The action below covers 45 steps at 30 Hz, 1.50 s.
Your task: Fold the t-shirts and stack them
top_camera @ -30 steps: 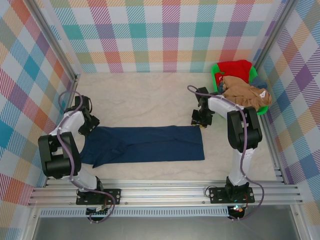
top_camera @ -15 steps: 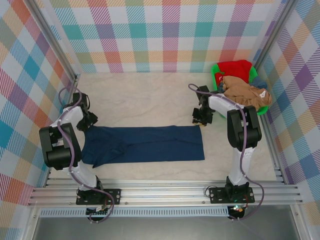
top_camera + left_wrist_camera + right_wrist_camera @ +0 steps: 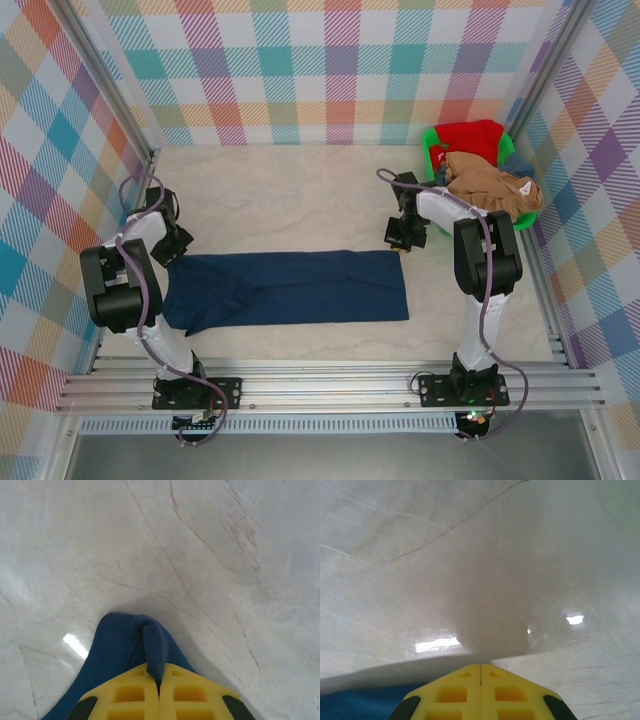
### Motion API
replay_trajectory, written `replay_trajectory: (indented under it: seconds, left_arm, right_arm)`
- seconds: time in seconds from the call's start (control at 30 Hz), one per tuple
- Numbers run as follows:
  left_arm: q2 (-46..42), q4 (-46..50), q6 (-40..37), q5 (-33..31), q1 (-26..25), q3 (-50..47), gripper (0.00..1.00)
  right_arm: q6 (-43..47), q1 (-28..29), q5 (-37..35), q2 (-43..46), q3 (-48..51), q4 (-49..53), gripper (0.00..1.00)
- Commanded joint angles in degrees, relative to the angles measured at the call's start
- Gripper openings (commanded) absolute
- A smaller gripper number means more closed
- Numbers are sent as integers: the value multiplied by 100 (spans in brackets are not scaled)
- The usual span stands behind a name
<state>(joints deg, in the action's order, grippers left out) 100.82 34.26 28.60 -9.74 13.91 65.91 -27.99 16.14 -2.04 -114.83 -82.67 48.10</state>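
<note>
A dark navy t-shirt (image 3: 290,288) lies folded into a long flat band across the middle of the table. My left gripper (image 3: 172,248) sits at its far left corner. In the left wrist view the yellow jaws (image 3: 160,680) are shut on a pinched ridge of the navy cloth (image 3: 125,645). My right gripper (image 3: 403,238) rests at the shirt's far right corner. Its yellow jaws (image 3: 480,667) are pressed together with no cloth showing between the tips, and a strip of blue cloth (image 3: 360,705) lies low on the left beside them.
A bright green basket (image 3: 432,150) stands at the back right, close to my right arm. It holds a red t-shirt (image 3: 470,135) and a tan-brown t-shirt (image 3: 495,185) that hangs over its rim. Checked walls close in left, right and back. Bare marble tabletop (image 3: 290,190) lies behind the navy shirt.
My left arm has drawn back and to the left, with its gripper staying at the shirt's far left corner. My right gripper has shifted slightly away from me at the right corner.
</note>
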Motion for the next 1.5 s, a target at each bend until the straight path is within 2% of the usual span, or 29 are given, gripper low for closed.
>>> replay_trajectory:
  seconds: [0.0, 0.43, 0.67, 0.7, 0.73, 0.83, 0.9, 0.93, 1.03, 1.1, 1.17, 1.27, 1.3, 1.4, 1.47]
  left_arm:
    - [-38, -19, -64, -213, 186, 256, 0]
    - [-39, 474, 167, 121, 241, 832, 0]
    - [521, 623, 126, 133, 235, 1258, 0]
    - [626, 617, 128, 154, 238, 1317, 3]
    - [722, 673, 143, 168, 238, 1396, 11]
    - [639, 788, 338, 80, 239, 1526, 47]
    - [252, 679, 408, 98, 224, 1405, 56]
    - [52, 708, 416, 129, 154, 1353, 57]
    - [-475, 934, 620, 135, -180, 1043, 56]
    - [-781, 855, 814, 217, -515, 580, 53]
    - [-1061, 734, 1085, 369, -857, 36, 45]
    - [-1284, 363, 1479, 1024, -1314, -693, 29]
    - [-1279, 341, 1543, 1166, -1487, -812, 27]
    - [-1139, 563, 1635, 1193, -2064, -1029, 26]
    - [-1124, 582, 1704, 1110, -2316, -1287, 25]
  right_arm:
    - [55, -30, -218, 92, -278, 286, 0]
    - [-164, -171, -51, 7, -624, 421, 0]
    - [-307, -197, -34, -396, -1091, 544, 0]
    - [-325, -199, -36, -482, -1159, 566, 0]
    - [-338, -208, -37, -601, -1254, 628, 0]
    - [-330, -203, -141, -701, -1479, 732, 28]
    - [-307, -191, -275, -432, -1417, 637, 37]
    - [-283, -175, -356, -251, -1372, 600, 39]
    - [-196, -58, -397, 230, -1134, 488, 39]
    - [-210, 65, -162, 429, -849, 364, 32]
    - [-266, 270, 215, 560, -475, 78, 27]
    - [-329, 565, 686, 570, -85, -340, 21]
    - [-339, 626, 820, 526, -27, -436, 20]
    - [-469, 671, 1105, 296, 77, -588, 19]
    - [-384, 675, 1048, 120, 89, -601, 19]
